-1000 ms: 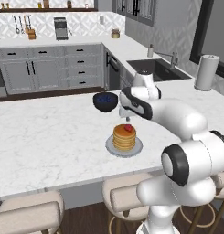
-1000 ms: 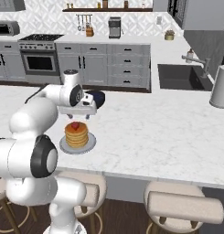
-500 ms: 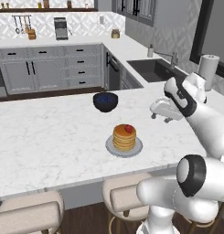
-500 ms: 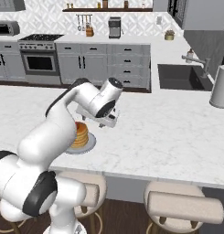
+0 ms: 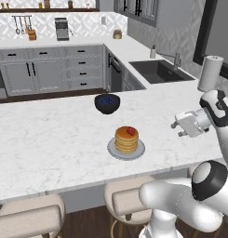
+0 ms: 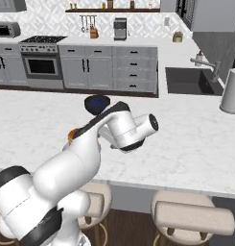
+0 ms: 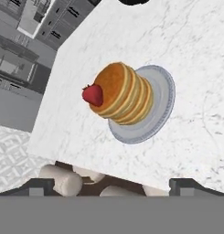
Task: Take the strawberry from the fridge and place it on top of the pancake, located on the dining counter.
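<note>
The strawberry [image 5: 131, 131] [image 7: 93, 94] lies on top of the pancake [image 5: 126, 140] [image 7: 125, 93], near the stack's edge. The stack sits on a round grey plate [image 5: 138, 152] [image 7: 164, 98] on the white marble dining counter [image 5: 50, 139]. My gripper [image 5: 177, 126] [image 7: 111, 187] hangs to the right of the plate, well apart from it, fingers pointing back toward the stack. It is open with nothing between its fingertips [image 7: 40, 185]. In the right base view my own arm covers most of the pancake [image 6: 71, 136]. The fridge is out of view.
A dark blue bowl [image 5: 107, 103] [image 6: 97, 102] stands behind the plate. A paper towel roll [image 5: 210, 73] [image 6: 231, 90] stands at the counter's far right, beside the sink [image 5: 157, 70]. Beige stools [image 5: 27, 218] [image 6: 193, 218] line the near edge.
The arm has swung from above the pancake out to the right, away from the plate. The strawberry stays on the stack. The gripper remains open.
</note>
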Tool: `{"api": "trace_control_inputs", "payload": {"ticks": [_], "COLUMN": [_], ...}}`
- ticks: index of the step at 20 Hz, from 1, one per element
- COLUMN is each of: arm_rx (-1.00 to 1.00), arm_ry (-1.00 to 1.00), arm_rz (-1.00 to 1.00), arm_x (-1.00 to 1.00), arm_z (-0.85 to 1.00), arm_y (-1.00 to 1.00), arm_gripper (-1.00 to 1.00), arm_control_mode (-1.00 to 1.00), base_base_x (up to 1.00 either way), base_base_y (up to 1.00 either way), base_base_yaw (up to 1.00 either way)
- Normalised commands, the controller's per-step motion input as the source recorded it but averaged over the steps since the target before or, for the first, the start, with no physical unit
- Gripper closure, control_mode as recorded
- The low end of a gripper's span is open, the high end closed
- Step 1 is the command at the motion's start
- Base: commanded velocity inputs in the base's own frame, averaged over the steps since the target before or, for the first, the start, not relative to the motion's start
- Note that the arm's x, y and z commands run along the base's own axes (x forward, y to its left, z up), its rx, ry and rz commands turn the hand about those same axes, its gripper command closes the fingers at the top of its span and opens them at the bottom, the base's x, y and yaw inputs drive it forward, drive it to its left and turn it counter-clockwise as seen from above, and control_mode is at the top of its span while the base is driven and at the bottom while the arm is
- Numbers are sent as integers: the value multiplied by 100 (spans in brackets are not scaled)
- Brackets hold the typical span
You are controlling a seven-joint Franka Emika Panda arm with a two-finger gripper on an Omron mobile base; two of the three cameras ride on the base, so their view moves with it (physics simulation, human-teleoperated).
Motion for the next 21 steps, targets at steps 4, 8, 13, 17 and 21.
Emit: {"api": "trace_control_inputs", "payload": {"ticks": [4,8,13,17,21], "arm_rx": [0,0,0,0,-7], "arm_ry": [1,0,-10,6,11], "arm_rz": [4,2,1,5,9], "arm_x": [-25,-57,-86,-22,-21], "arm_z": [-8,-23,-11,-5,-15], "arm_y": [2,5,16,21,52], "arm_gripper": [-100,-100,-100,-100,-100], "arm_control_mode": [-100,-100,-100,-100,-100], "base_base_x": [0,0,0,0,0], "base_base_y": [0,0,0,0,0], "base_base_yaw": [0,0,0,0,0]}}
